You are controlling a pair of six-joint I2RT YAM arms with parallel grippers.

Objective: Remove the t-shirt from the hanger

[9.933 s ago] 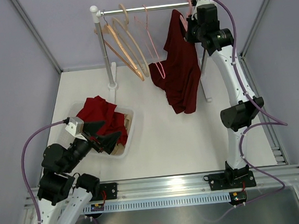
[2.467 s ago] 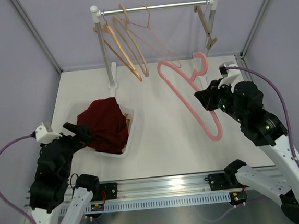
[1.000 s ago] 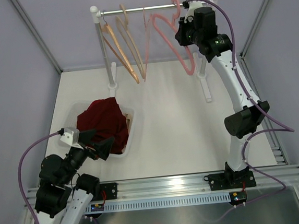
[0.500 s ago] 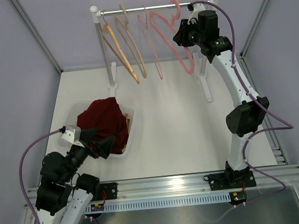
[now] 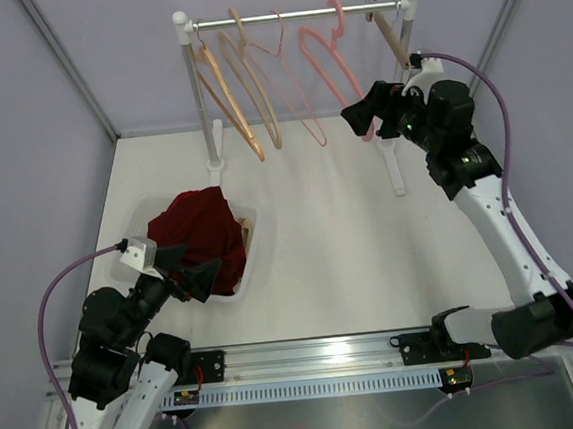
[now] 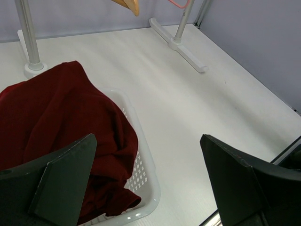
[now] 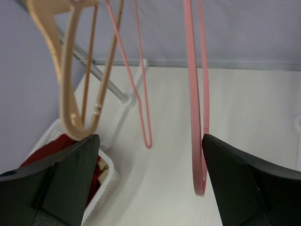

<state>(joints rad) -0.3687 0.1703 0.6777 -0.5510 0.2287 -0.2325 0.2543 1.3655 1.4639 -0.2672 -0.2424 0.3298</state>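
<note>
T-shirt is off the hanger; it is seen bunched, dark red, in a white basket on the left of the surface. Left claw is held just beside the near edge of the basket, fingers spread wide, nothing gripped. From the left wrist the same heap is shown spilling up to the perforated rim, with the claw open over the basket's corner and bare surface; the rail's two feet are seen behind, which the top view partly hides. Right claw is raised near the rail, fingers apart, holding nothing. A thick pink hanger is hung bare on the rail, just beside that claw. From the right wrist the claw is seen open with the pink hanger hanging free between its fingers, not touched; a thin pink hanger and wooden hangers are seen to its left; a red scrap in the basket shows bottom left.
</note>
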